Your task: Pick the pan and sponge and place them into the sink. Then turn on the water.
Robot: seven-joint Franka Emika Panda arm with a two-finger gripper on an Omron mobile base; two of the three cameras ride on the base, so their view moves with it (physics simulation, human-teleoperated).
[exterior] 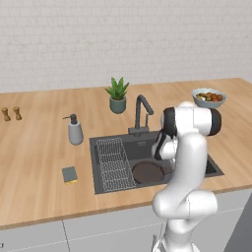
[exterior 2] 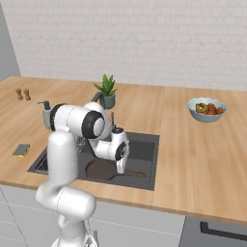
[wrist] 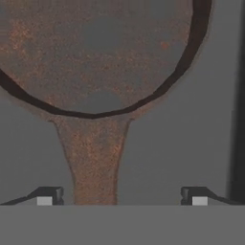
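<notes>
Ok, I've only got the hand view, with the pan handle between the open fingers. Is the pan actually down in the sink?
Observer: Yes, the pan lies on the floor of the sink, right of the wire rack.
Operator: And the sponge?
Observer: The sponge sits on the counter, left of the sink.
Operator: Faucet running?
Observer: No water shows at the faucet.
</notes>
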